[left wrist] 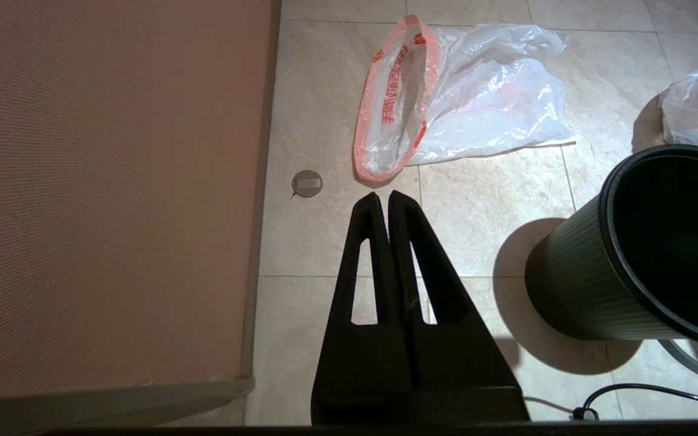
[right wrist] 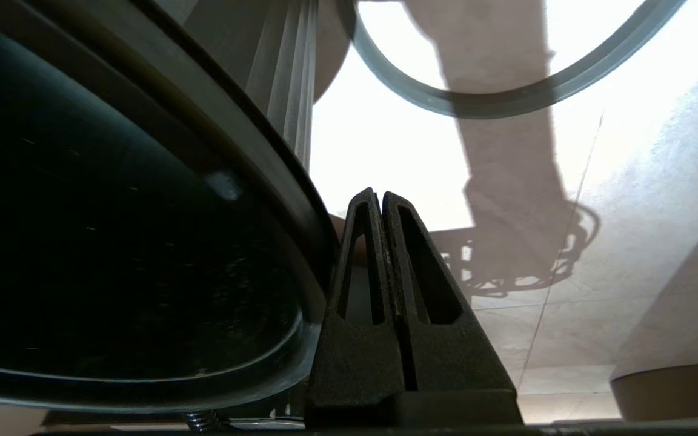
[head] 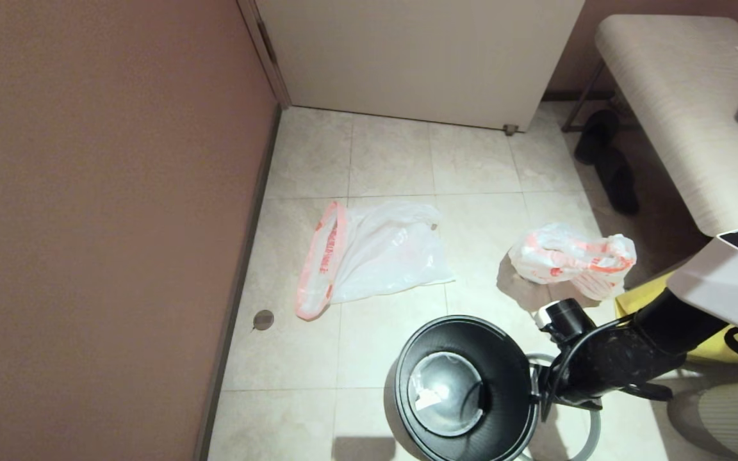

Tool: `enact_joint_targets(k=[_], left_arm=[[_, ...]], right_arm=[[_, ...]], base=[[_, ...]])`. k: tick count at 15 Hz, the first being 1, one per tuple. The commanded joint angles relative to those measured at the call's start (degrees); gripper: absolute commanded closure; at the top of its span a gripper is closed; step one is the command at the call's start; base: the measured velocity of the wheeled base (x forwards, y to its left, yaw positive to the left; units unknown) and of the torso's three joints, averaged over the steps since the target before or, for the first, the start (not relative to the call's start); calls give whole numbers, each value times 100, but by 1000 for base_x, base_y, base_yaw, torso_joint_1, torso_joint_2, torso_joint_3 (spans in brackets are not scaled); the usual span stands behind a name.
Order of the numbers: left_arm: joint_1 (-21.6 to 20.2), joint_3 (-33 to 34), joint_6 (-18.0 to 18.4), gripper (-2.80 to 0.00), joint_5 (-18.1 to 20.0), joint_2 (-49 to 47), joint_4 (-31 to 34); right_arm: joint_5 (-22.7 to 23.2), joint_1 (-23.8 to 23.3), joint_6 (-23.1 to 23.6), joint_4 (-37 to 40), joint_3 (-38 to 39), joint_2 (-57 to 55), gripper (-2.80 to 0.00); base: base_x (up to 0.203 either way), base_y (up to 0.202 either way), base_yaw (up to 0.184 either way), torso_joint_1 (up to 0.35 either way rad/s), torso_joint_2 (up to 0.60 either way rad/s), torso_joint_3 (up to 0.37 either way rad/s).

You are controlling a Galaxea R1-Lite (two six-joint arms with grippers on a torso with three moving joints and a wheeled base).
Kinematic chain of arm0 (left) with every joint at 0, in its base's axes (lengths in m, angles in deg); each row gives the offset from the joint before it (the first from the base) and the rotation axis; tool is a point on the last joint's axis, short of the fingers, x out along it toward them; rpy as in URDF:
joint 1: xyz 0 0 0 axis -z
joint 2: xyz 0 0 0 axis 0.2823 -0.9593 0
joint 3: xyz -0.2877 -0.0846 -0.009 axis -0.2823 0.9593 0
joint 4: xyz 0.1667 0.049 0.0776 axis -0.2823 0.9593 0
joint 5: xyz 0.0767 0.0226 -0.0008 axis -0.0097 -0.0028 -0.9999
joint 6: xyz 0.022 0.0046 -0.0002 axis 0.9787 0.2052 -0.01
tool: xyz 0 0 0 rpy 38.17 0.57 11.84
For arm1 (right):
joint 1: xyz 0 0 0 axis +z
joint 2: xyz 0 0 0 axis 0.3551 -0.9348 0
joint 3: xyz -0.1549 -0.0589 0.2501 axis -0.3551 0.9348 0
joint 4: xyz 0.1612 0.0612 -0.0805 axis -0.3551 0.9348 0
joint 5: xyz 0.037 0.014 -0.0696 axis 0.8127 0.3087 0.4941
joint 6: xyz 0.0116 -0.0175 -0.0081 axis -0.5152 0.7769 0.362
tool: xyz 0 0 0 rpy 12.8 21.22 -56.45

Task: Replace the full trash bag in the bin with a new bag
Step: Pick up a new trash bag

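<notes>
The black bin (head: 465,384) stands upright and unlined on the floor tiles, its shiny bottom showing. Its grey hoop (head: 593,435) lies on the floor just right of it. The limp new bag (head: 375,256) lies flat further out to the left, pink lettered mouth band toward the wall. The bulging full trash bag (head: 571,259) sits beyond the bin to the right. My right gripper (right wrist: 378,195) is shut and empty, right against the outside of the bin's rim (right wrist: 252,139), with the hoop (right wrist: 476,106) beyond it. My left gripper (left wrist: 383,195) is shut and empty above the floor, short of the new bag (left wrist: 446,97).
A reddish wall (head: 87,224) runs along the left and a pale door (head: 420,57) closes the far side. A bench (head: 676,115) with black shoes (head: 606,160) under it stands at the right. A yellow fabric bag (head: 715,346) sits behind my right arm. A floor drain (head: 263,319) lies by the wall.
</notes>
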Motion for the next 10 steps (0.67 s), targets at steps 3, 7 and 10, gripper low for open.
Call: enact_joint_targets(k=[3, 7, 10], left_arm=[[-2, 0, -6, 0, -4, -7, -5], [-2, 0, -6, 0, -4, -7, -5], [-2, 0, -6, 0, -4, -7, -5]], right_arm=[[-59, 467, -146, 83, -548, -218, 0], [-44, 694, -165, 521, -1309, -44, 0], [-52, 888, -157, 750, -1352, 315, 0]], base=[[0, 0, 0, 0, 0, 0], [0, 0, 0, 0, 0, 0], [0, 0, 0, 0, 0, 0]])
